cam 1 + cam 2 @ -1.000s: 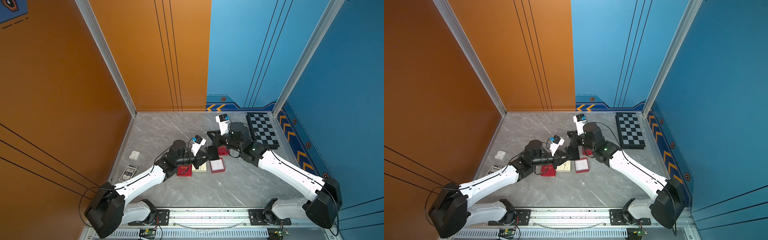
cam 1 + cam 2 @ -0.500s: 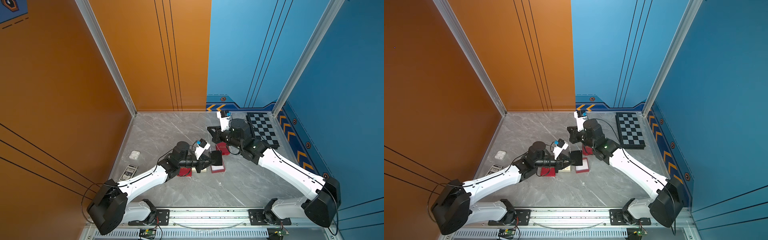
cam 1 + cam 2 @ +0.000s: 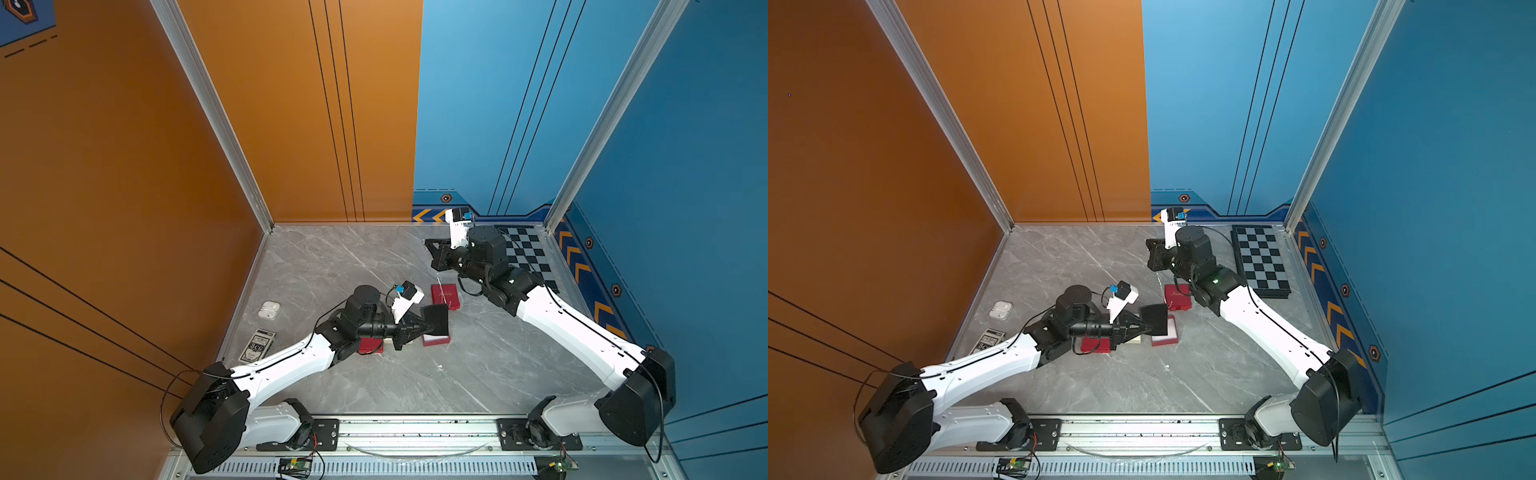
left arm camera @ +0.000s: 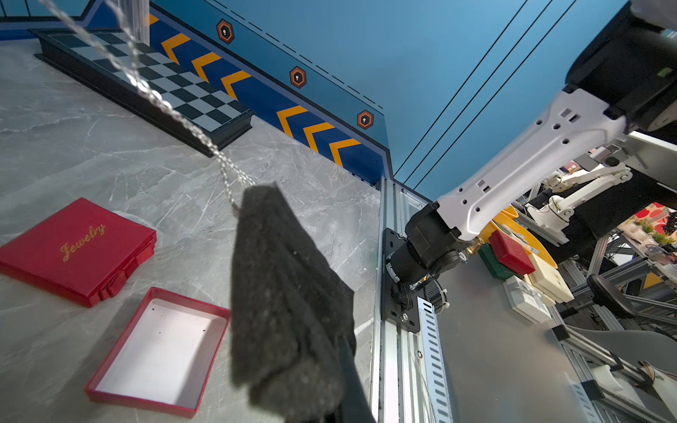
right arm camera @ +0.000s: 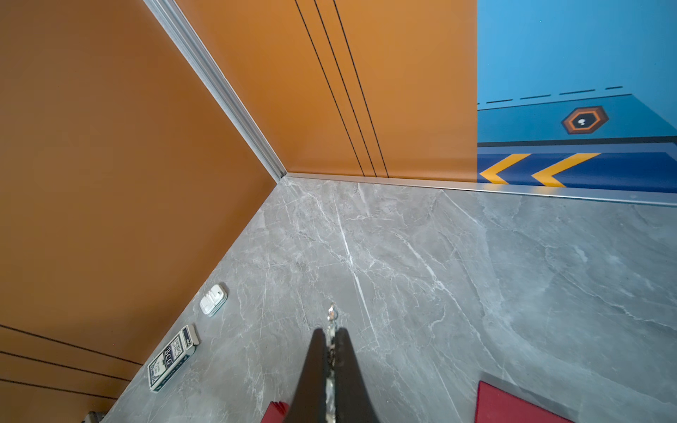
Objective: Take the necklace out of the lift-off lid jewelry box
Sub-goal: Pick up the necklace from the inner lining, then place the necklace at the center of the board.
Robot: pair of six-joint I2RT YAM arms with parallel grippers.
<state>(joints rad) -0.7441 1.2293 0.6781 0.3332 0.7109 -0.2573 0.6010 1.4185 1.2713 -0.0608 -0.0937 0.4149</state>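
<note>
Gripping the black pad (image 4: 285, 293) by its lower edge with the left gripper (image 3: 420, 329), jaws closed on it, and holding it up on edge high over the open box (image 4: 190, 301). Empty inside, that box, down to a white floor; beside it, flat on the worktop (image 4: 73, 146), the red lid (image 4: 77, 245). Pinching the necklace (image 4: 172, 110) with the right gripper (image 5: 330, 338), jaws shut on the chain, with a short end and clasp poking out past the tips. Hanging in the air, then, clear of the box, yet caught by both strands at the pad's top corner and lost to sight behind the foam there. Running in a near-straight line from that corner up and away toward the back wall to the right jaws, seemingly taut or close to it. Judged from this: out of the box already, but not free of the pad. Likely next: parting the two ends along the chain's own line, drawing away with the right arm while steadying the pad with the left or tipping its corner toward the pull. Worth going gently: hard to tell the manner of fixing at that corner, slot or hook, and easy to snap a fine chain or drag the pad out of the left jaws.
</note>
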